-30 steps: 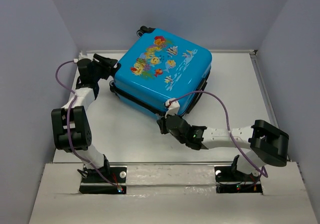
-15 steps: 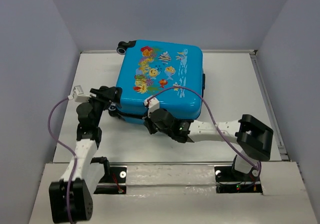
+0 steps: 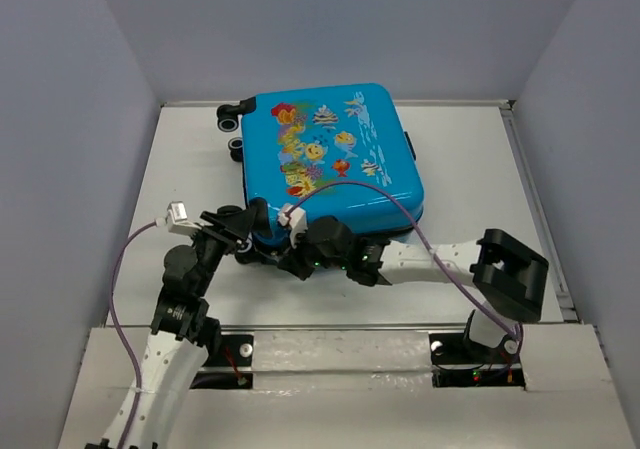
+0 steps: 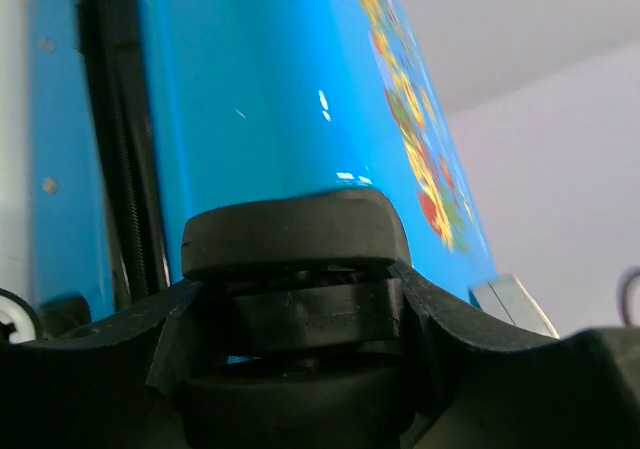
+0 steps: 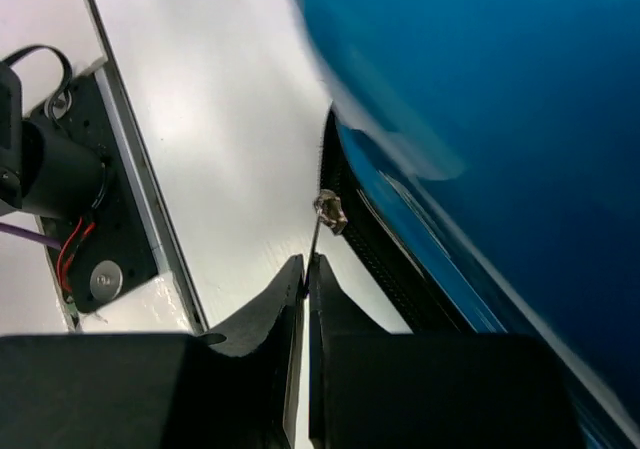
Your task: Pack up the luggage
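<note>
Blue luggage (image 3: 330, 159) lies shut and flat on the white counter (image 3: 480, 169).
It sits mid-counter, fish print up, wheels (image 3: 229, 117) at the far left. The right pincer (image 5: 307, 264) is clamped on the zipper pull (image 5: 322, 219) at the near edge. The left pincer (image 3: 250, 234) is at the near-left corner; I cannot tell its grip.

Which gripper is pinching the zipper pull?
The right gripper: it is shut on the metal zipper pull of the luggage. No pull shows at the left gripper.

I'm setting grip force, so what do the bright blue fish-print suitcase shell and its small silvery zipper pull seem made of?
Bright blue suitcase shell: probably hard glossy plastic, given its sharp highlights. Small silvery zipper pull: looks like thin shiny metal.
</note>
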